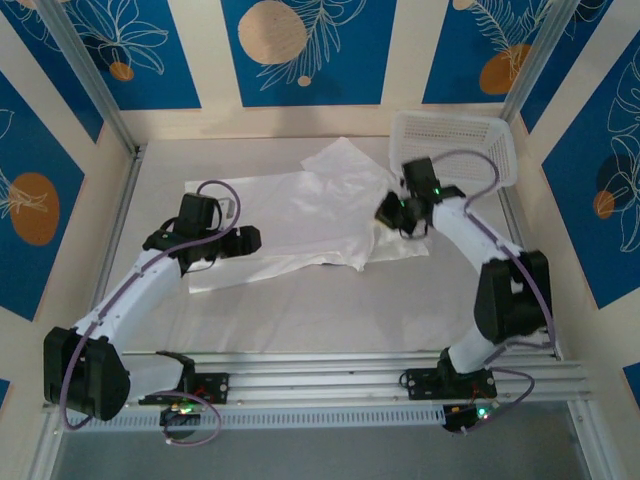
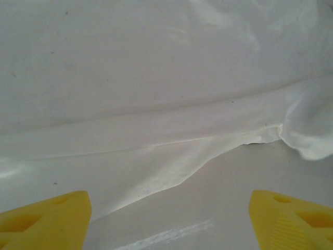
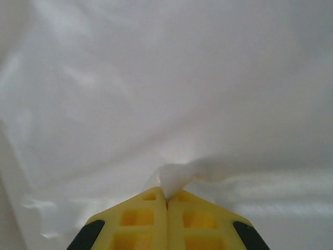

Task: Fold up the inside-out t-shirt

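Table (image 1: 300, 315); right arm (image 1: 470, 232) low over t-shirt (image 1: 300, 215)

Bright, even light; soft wrist views

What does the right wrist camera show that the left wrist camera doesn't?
Right wrist view: the right gripper is shut, pinching a small bunch of the white t-shirt between its tips. Left wrist view: the left gripper is open with nothing between its fingers, the shirt's edge rests on the table, and bare surface lies in front of that edge. Shared: yellow fingers at the bottom of the frame and white t-shirt fabric across most of it.
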Robot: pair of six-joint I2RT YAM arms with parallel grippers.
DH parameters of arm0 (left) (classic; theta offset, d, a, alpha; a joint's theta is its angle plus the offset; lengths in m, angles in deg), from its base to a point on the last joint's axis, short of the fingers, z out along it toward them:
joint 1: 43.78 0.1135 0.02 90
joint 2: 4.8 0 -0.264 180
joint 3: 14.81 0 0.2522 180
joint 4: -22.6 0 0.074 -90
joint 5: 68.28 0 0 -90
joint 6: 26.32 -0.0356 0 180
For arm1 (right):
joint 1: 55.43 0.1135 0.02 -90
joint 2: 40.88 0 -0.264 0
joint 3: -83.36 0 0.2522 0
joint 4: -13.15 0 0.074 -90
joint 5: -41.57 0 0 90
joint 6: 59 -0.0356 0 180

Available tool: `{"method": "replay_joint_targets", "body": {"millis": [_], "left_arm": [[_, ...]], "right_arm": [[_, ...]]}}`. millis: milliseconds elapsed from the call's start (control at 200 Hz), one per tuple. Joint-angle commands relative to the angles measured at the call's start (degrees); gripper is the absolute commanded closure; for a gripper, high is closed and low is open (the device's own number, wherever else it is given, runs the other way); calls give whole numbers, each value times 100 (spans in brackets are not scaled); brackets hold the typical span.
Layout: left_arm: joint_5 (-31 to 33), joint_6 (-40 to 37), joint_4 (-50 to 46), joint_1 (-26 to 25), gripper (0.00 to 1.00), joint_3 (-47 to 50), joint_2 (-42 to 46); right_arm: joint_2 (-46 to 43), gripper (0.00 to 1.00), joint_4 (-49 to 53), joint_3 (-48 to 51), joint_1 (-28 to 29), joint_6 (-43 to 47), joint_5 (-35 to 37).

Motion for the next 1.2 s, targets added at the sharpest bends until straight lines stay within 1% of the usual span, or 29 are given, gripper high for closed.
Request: {"method": "replay_joint_targets", "body": {"millis": [0, 60, 70, 80, 100, 130, 145, 160, 185, 220, 250, 310, 350, 370, 400, 445, 500, 535, 575, 660, 765, 880, 960, 1065, 1120, 1195], "left_arm": [[66, 45, -81, -59, 20, 31, -22], [141, 79, -165, -57, 20, 13, -74], [151, 92, -169, -53, 20, 13, -77], [160, 102, -177, -57, 20, 13, -88], [201, 136, -193, -55, 19, 17, -102], [269, 190, -226, -54, 19, 21, -119], [288, 214, -236, -60, 19, 26, -124], [308, 236, -240, -62, 18, 36, -136], [346, 280, -253, -57, 18, 51, -147], [445, 359, -294, -60, 18, 80, -172], [605, 488, -347, -54, 18, 112, -209], [1012, 820, -501, -56, 21, 182, -330], [1221, 1015, -596, -54, 28, 212, -460], [1304, 1099, -624, -54, 33, 222, -530], [1381, 1207, -635, -52, 45, 252, -649], [1503, 1417, -614, -54, 62, 291, -798], [1723, 1661, -593, -41, 83, 320, -982], [1940, 1822, -601, -35, 92, 333, -1108], [2152, 1942, -601, -2, 100, 313, -1273], [2309, 2158, -532, 138, 100, 240, -1695], [2106, 2330, -408, 442, 100, 148, -2214], [2128, 2368, -396, 903, 100, 180, -2558], [2021, 2316, -280, 1265, 100, 398, -2568], [1689, 2195, -51, 1739, 100, 828, -2407], [1592, 2080, -38, 1880, 100, 1000, -2276], [1598, 1947, -144, 1911, 100, 1171, -2020]], "right_arm": [[1220, 100, 110, -1471, -83, -189, 334], [1917, 100, 304, -2331, -178, -294, 456], [2016, 99, 342, -2452, -192, -292, 456], [2124, 96, 391, -2601, -198, -298, 457], [2329, 88, 479, -2846, -220, -276, 450], [2599, 73, 666, -3191, -233, -244, 421], [2719, 68, 797, -3362, -239, -236, 395], [2810, 64, 947, -3498, -246, -231, 349], [2906, 61, 1094, -3652, -247, -193, 283], [2901, 59, 1206, -3655, -243, -139, 246], [2770, 58, 1146, -3464, -226, -111, 247], [2234, 57, 706, -2630, -217, -106, 241], [1805, 58, 413, -1949, -234, -197, 276], [1588, 59, 274, -1607, -244, -256, 276], [1279, 61, 77, -1084, -277, -368, 274], [844, 70, -185, -361, -320, -527, 293], [396, 80, -406, 426, -372, -712, 485], [190, 85, -528, 840, -436, -796, 610], [60, 90, -677, 1219, -553, -876, 660], [138, 100, -867, 1581, -869, -807, 570], [542, 100, -699, 1402, -1134, -507, 469], [886, 100, -415, 1219, -1296, -371, 252], [938, 100, -221, 1254, -1344, -286, 297], [1019, 100, 198, 1316, -1411, -108, 396], [1040, 100, 386, 1399, -1419, 40, 420], [867, 100, 447, 1671, -1431, 185, 349]]}}
